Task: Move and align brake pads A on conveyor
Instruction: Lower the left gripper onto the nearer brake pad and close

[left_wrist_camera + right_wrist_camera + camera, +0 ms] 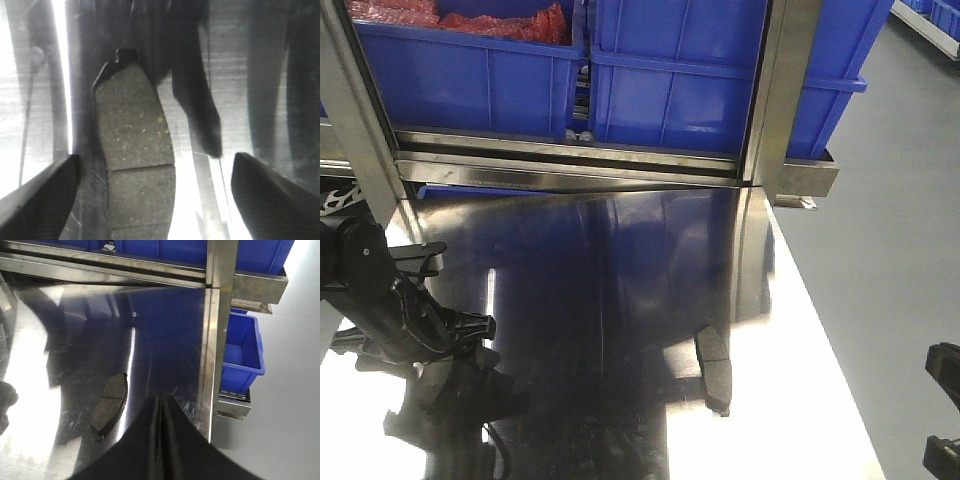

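While it gaped empty, left end effector (155, 159): needed centring over brake pad (134, 150).
Right end effector (159, 404): pinched together, empty.

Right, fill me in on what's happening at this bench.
A two-armed robot is working over a shiny steel table. Its left tool is open, and a grey brake pad lies flat between its fingers, not gripped. Its right tool is shut and empty; a pad lies on the steel beside it, not the same one. No conveyor is in view.
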{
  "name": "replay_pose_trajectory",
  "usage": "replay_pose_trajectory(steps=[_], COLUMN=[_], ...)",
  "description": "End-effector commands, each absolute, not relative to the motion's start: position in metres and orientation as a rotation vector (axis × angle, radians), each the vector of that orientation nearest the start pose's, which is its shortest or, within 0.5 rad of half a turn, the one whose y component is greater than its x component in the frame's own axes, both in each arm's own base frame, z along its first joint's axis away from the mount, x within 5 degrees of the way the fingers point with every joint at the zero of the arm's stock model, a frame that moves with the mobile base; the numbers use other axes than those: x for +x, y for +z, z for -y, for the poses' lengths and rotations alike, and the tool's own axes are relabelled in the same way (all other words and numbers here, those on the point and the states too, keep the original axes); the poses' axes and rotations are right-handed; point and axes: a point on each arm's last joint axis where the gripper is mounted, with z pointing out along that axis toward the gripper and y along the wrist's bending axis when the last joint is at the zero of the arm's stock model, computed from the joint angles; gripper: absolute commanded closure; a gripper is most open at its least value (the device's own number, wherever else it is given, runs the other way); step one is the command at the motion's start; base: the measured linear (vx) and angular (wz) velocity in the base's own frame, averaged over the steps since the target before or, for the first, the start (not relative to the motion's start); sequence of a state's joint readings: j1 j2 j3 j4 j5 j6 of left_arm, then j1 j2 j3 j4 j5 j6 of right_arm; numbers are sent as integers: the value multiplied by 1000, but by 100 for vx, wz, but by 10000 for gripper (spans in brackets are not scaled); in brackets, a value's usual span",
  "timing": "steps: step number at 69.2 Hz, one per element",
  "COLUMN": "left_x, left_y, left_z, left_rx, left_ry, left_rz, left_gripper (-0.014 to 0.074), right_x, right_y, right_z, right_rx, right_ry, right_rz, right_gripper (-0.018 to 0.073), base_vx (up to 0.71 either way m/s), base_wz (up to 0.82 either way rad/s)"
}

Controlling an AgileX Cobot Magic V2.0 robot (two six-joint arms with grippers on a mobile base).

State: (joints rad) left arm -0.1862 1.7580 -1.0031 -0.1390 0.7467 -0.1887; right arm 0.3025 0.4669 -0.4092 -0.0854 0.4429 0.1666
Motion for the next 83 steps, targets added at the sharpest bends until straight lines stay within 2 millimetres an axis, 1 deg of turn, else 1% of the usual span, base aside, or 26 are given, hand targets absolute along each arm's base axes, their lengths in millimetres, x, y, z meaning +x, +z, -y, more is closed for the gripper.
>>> replay_pose_trajectory(steps=[1, 13, 22, 30, 46, 55, 61, 71, 78, 83], left_x=[313, 313, 312, 312, 310, 309, 308, 303, 291, 278], left_y=[184, 184, 184, 184, 185, 190, 197, 215, 227, 234], left_z=[68, 68, 68, 68, 67, 67, 66, 62, 61, 59], left_rx=[-156, -156, -156, -156, -142, -106, -77, -23, 5, 18], left_ry=[-225, -224, -224, -223, -218, -217, -200, -158, -148, -154], left_rz=[-2924, -2929, -2933, -2935, -2954, -2938, -2907, -2847, -2787, -2732], left_gripper=[10, 18, 70, 153, 367, 443, 461, 461, 458, 458], right_x=[98, 98, 98, 98, 98, 98, 98, 98, 98, 98], right_y=[293, 293, 293, 293, 293, 293, 293, 293, 293, 293], right_z=[-27, -27, -27, -27, -27, -27, -27, -27, -27, -27], right_rx=[-197, -197, -197, -197, -197, -197, -197, -197, -197, -197], right_ry=[217, 217, 217, 217, 217, 217, 217, 217, 217, 217], right_rz=[-1884, -1884, -1884, -1884, -1884, -1884, -1884, -1884, -1884, -1884], right_gripper=[569, 569, 569, 569, 569, 569, 569, 569, 569, 569], base_vx=[0, 0, 0, 0, 0, 0, 0, 0, 0, 0], base_wz=[0, 0, 0, 0, 0, 0, 0, 0, 0, 0])
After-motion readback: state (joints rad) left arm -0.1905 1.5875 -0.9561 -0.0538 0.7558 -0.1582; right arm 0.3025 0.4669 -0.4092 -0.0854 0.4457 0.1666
